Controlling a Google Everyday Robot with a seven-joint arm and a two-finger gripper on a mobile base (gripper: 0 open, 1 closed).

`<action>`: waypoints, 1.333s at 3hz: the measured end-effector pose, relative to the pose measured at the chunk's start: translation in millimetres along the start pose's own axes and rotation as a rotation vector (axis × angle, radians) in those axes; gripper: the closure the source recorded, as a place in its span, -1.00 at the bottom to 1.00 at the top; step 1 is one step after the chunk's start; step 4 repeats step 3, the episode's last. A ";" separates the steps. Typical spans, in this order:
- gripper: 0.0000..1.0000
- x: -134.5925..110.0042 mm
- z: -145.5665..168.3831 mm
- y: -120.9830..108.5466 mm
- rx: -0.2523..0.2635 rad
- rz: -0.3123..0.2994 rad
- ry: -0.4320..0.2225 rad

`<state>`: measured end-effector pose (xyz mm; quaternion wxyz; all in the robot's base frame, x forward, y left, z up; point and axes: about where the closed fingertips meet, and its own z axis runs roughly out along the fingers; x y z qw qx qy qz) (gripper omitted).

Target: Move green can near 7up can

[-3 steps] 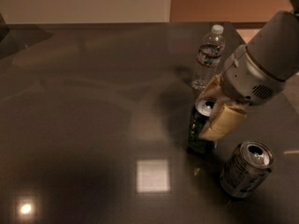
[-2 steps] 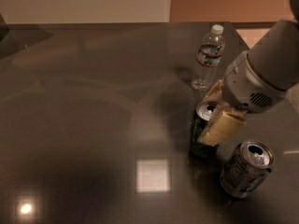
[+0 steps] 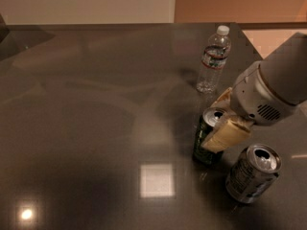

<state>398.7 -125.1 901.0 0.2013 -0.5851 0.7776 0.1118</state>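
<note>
- The 7up can (image 3: 253, 174) stands nearest me, at the table's front right.
- The green can (image 3: 205, 145) has crept toward it over the last second. They now sit just beside each other, not touching, so I judge the move nearly finished.
- My gripper (image 3: 218, 121) is releasing the green can's upper part, fingers opening on either side.
- The water bottle (image 3: 213, 59) stands beyond, apart.

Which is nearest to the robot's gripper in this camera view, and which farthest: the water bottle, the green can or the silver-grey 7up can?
The gripper is right of centre, opening around a can.
1. green can: between the fingers.
2. 7up can: close by, to the front right.
3. water bottle: farthest, standing towards the table's back edge.
</note>
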 end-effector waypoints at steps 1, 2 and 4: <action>-0.74 2.0 2.5 2.3 0.004 0.018 -0.023; -1.00 3.6 3.9 3.5 0.013 0.021 -0.037; -1.00 3.6 3.9 3.6 0.014 0.021 -0.037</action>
